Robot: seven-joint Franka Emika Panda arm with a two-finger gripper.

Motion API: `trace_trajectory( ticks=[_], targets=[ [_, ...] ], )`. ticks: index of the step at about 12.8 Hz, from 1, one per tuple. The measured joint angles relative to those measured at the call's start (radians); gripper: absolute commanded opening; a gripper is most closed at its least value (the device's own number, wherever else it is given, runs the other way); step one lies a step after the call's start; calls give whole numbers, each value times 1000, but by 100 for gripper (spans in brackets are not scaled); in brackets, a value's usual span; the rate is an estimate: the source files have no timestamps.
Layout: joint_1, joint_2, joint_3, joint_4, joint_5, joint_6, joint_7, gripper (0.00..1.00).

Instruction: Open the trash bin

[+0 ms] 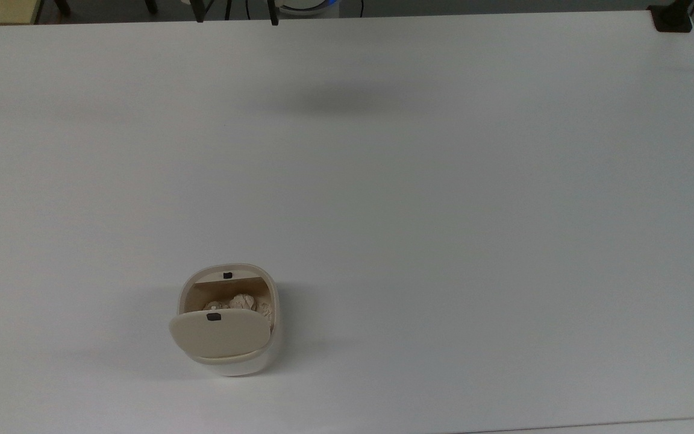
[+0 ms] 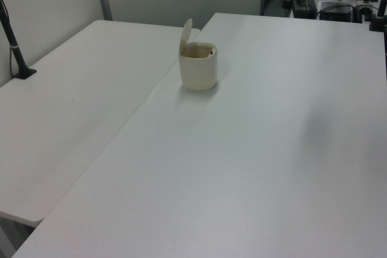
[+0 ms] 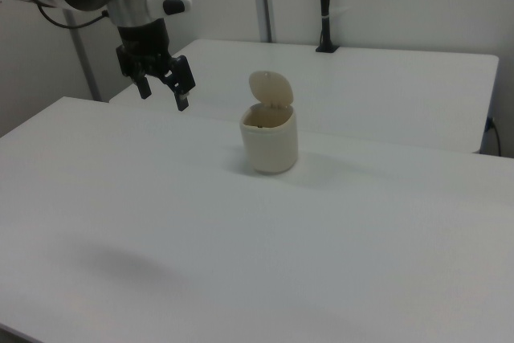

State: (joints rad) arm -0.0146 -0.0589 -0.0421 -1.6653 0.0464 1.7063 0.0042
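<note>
The trash bin stands on the white table, low and left of centre in the top view. Its beige lid is swung up on its hinge, and crumpled paper shows inside. A small black button sits on the rim's far edge. In the left view the trash bin has its lid standing upright; so does the trash bin in the right view. My gripper hangs open and empty, high above the table, well to the right view's left of the bin.
A second white table adjoins along a seam just beside the bin. A black clamped post stands on that table. Another black clamp grips the far right corner in the top view.
</note>
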Motion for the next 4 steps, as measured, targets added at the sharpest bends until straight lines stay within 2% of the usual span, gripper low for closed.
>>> trace_trajectory(
  ticks=[4],
  targets=[
    [-14, 1, -1, 0, -6, 13, -2, 100]
  ],
)
